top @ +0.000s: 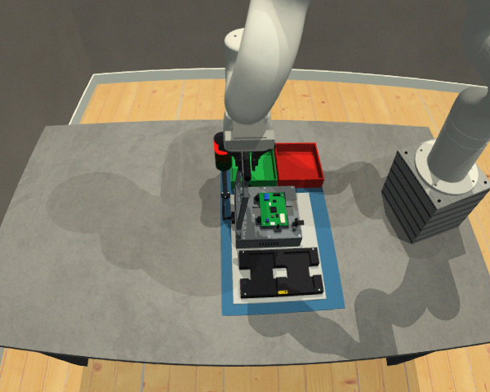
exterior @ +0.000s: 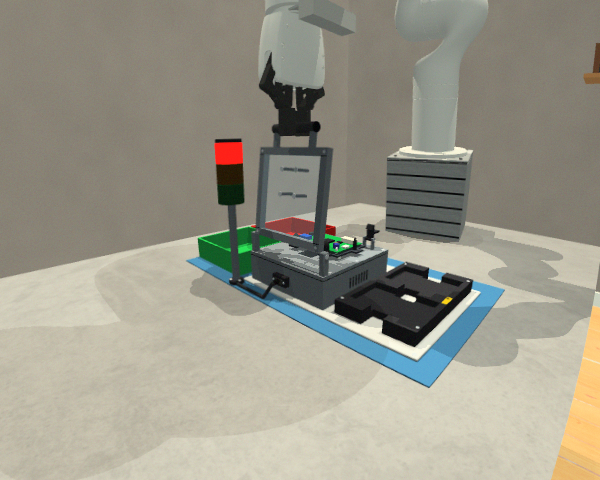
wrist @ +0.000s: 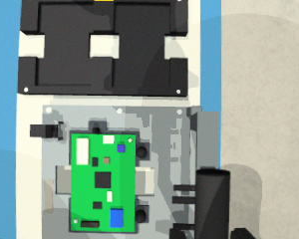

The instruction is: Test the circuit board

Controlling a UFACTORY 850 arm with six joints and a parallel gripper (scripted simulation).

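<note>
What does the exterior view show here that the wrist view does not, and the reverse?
Exterior only: the signal light lit red at the top, the lid standing upright with its handle bar between the slightly parted fingers, the green bin and part of the red bin.
Wrist only: the circuit board from straight above, component side up, white connector toward the tray.
Both: the board in the tester and the black tray with no board in it.
</note>
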